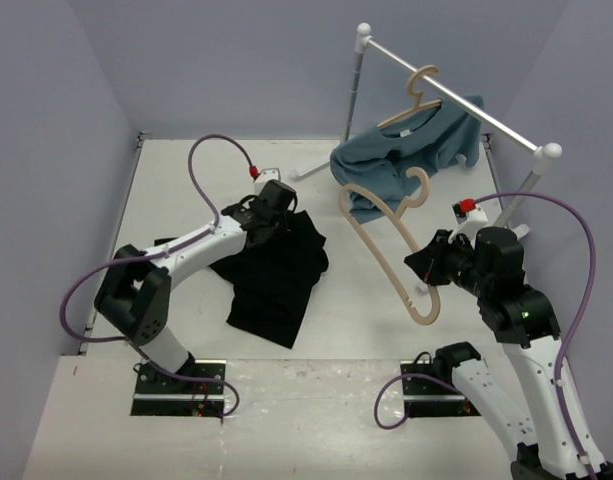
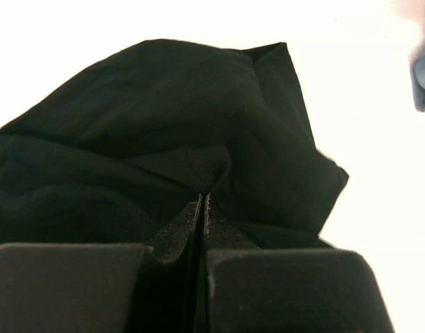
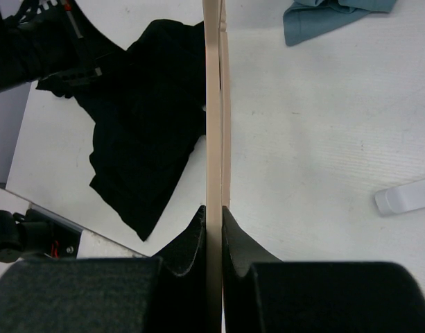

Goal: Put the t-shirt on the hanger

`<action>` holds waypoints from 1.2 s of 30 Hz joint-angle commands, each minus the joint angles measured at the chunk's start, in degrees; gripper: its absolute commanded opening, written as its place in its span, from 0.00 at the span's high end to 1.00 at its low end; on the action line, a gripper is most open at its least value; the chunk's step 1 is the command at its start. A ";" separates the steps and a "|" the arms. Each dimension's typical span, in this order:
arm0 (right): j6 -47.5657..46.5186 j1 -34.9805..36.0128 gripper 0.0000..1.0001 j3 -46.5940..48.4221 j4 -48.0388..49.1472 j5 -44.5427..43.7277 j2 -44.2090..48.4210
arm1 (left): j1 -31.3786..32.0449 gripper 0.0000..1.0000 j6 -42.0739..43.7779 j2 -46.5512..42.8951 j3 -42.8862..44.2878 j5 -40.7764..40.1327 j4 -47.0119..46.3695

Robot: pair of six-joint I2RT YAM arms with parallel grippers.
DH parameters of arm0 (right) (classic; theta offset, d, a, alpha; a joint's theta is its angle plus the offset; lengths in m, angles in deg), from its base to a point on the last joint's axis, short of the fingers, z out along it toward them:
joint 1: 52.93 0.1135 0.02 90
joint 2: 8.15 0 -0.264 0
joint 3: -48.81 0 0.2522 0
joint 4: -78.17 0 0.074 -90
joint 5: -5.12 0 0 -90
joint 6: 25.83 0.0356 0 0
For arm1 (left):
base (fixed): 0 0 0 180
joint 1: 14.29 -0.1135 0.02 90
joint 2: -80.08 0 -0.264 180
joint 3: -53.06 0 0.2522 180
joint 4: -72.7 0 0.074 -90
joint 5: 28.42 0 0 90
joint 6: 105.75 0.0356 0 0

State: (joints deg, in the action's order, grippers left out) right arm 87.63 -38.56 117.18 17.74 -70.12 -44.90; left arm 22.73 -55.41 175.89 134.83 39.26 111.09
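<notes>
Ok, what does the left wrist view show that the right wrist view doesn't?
Left wrist only: the left gripper shut on a fold of the black t-shirt. Right wrist only: the right gripper clamping the wooden hanger, the left arm, a white rack foot. Both: the black t-shirt, the teal-blue shirt, the white table.

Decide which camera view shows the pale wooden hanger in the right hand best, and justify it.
Top external: nearly the whole hanger shows, hook and both shoulders, gripped by the right hand. The right wrist view gives only a thin edge-on strip between its fingers. The left wrist view shows none of it, only the black t-shirt.
</notes>
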 commanded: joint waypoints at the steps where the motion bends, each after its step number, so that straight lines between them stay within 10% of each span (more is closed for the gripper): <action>1: -0.79 0.30 1.00 -0.21 2.47 2.07 0.20 | 0.16 1.00 0.37 -9.81 -5.38 -1.82 -1.00; 15: -2.84 1.05 1.00 -3.60 4.35 24.09 4.60 | 0.51 1.00 -0.99 -52.71 -36.93 5.15 1.38; 36: -30.51 14.23 1.00 11.01 -5.89 7.48 -9.11 | 0.42 0.92 -10.15 -44.52 -33.01 3.48 0.39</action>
State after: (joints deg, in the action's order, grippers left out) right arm 61.30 -26.72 126.68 14.32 -54.15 -52.27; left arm 23.08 -58.27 133.71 103.29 43.80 112.79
